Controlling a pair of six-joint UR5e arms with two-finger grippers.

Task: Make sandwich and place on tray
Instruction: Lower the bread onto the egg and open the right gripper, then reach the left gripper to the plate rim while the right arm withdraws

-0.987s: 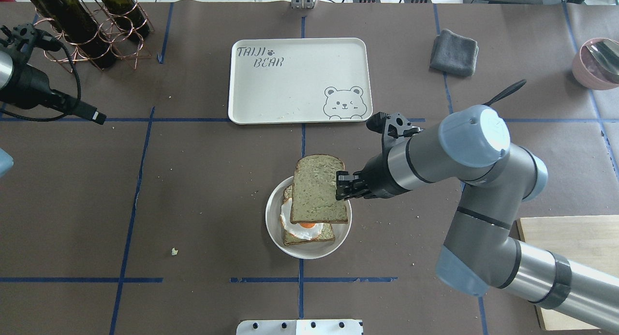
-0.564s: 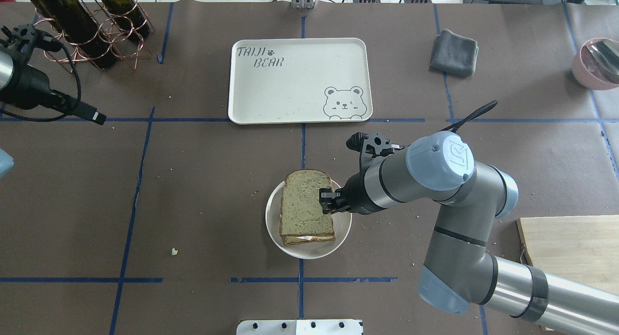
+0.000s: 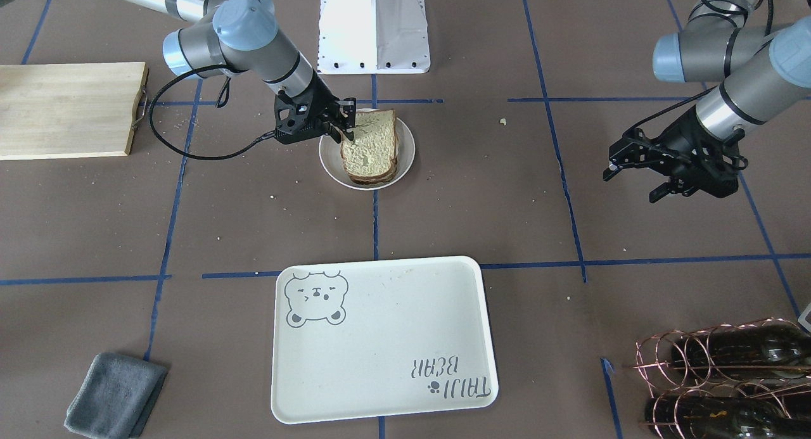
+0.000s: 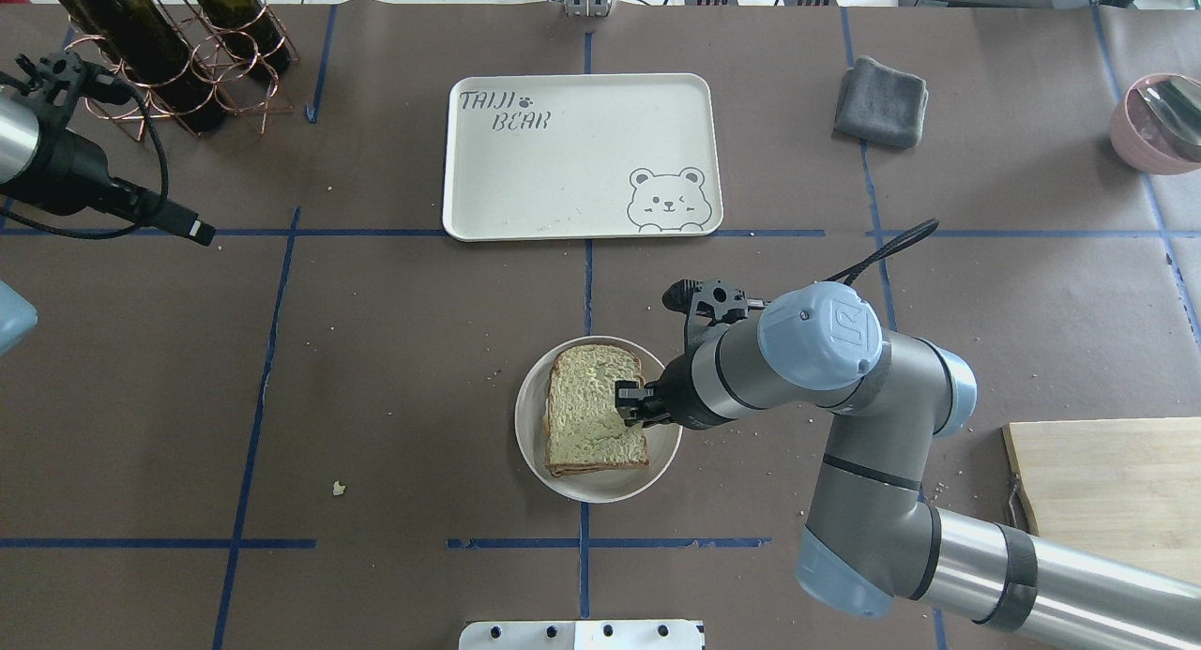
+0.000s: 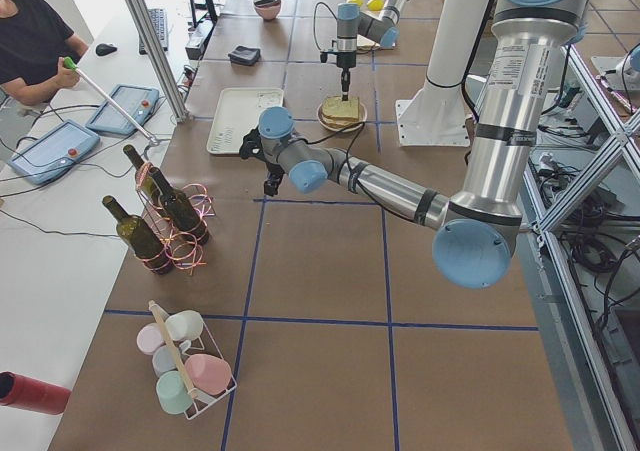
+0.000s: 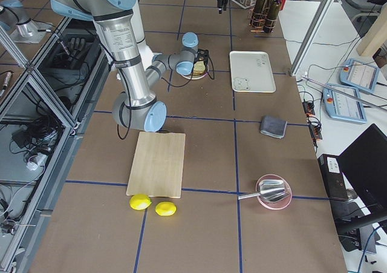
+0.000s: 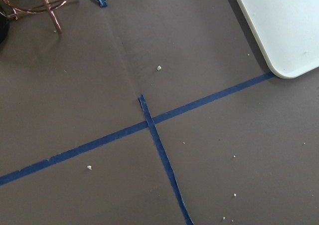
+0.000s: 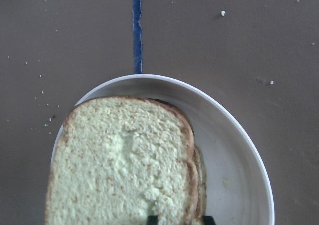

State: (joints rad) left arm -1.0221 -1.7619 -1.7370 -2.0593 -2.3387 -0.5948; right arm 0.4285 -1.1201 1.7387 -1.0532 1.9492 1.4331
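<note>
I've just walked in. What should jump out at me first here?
The right gripper is letting go of the top slice of a sandwich on a white plate at the table's middle. Beyond it lies the cream bear-face tray; the left gripper hangs open off to one side.

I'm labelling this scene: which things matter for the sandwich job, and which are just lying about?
Job: sandwich on white plate, tray, right gripper at the top slice.
Lying about: grey cloth, cutting board, bottle rack, pink bowl, lemons.
</note>
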